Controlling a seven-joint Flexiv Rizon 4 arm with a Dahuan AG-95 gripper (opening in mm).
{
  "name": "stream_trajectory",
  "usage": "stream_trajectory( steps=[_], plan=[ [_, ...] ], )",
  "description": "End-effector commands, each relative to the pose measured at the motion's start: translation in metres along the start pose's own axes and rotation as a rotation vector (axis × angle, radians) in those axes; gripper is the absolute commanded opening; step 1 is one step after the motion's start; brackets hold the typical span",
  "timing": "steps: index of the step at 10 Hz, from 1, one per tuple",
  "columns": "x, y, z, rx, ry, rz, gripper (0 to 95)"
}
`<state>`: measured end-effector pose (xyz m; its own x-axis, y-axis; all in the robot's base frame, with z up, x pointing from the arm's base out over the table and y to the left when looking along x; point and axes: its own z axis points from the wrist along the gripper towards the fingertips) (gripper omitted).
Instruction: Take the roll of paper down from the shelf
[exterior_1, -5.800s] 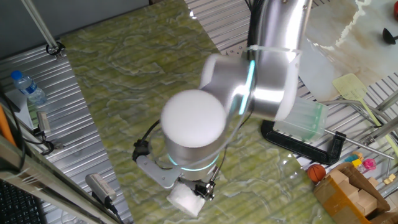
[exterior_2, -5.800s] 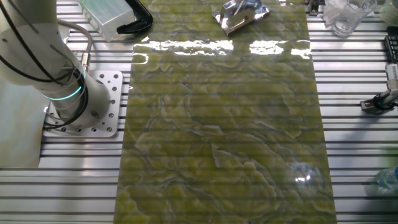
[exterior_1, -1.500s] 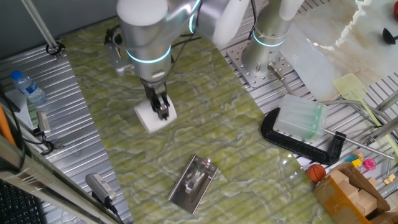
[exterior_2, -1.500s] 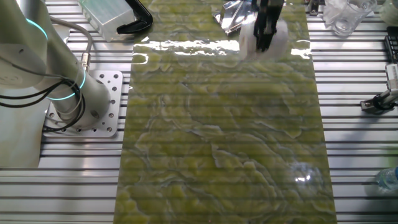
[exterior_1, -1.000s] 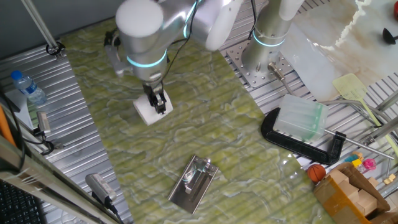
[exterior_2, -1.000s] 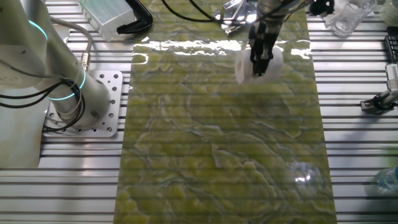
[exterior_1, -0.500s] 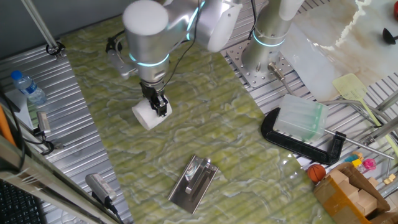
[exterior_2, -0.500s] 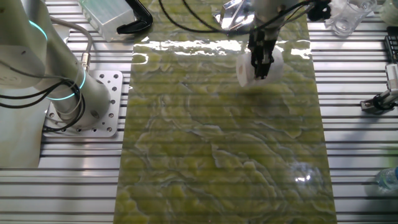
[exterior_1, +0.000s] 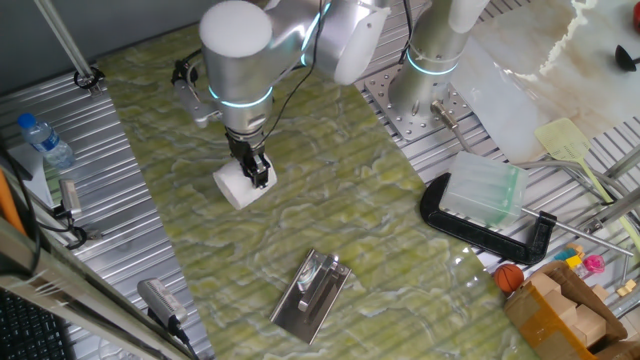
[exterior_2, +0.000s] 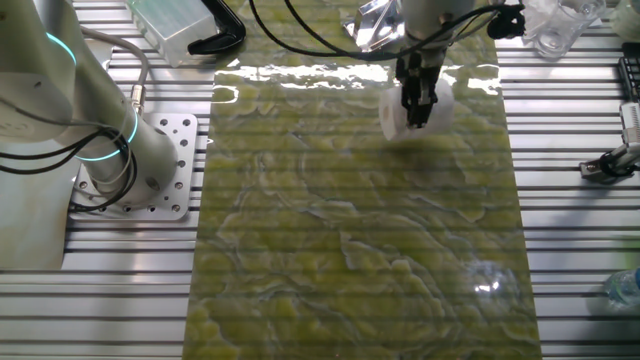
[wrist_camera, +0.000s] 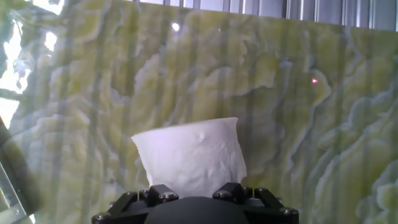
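Observation:
The white roll of paper (exterior_1: 236, 187) is low over the green marbled mat (exterior_1: 330, 200), well away from the shelf, with my gripper (exterior_1: 257, 171) shut on it from above. Seen from the other side, the roll (exterior_2: 393, 118) sticks out on both sides of the dark fingers (exterior_2: 421, 104). In the hand view its soft embossed side (wrist_camera: 189, 155) fills the space just ahead of the gripper (wrist_camera: 194, 188). I cannot tell whether the roll touches the mat. The shelf (exterior_1: 312, 292), a shiny metal plate with a raised bar, lies flat and bare near the mat's end (exterior_2: 385, 22).
A translucent plastic box (exterior_1: 483, 195) sits on a black clamp (exterior_1: 535, 240) beside the mat. The arm's base (exterior_2: 130, 160) stands on the slatted table. A water bottle (exterior_1: 45, 140) and a cardboard box (exterior_1: 565, 310) lie at the edges.
Since 5.8 s ago the gripper carried the roll off the shelf to mid-mat. Over the last second it shifted only slightly, and it has held still for half a second.

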<state>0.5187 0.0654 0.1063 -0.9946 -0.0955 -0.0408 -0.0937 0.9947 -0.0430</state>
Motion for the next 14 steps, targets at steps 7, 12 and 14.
stream_trajectory(
  steps=[7,12,14],
  plan=[
    [0.0014,-0.0024,-0.0007,0.000,-0.017,-0.010,76.0],
    [-0.0010,-0.0062,-0.0047,0.006,-0.025,-0.018,95.0],
    [-0.0045,-0.0084,-0.0080,0.004,-0.023,-0.034,95.0]
  ],
)
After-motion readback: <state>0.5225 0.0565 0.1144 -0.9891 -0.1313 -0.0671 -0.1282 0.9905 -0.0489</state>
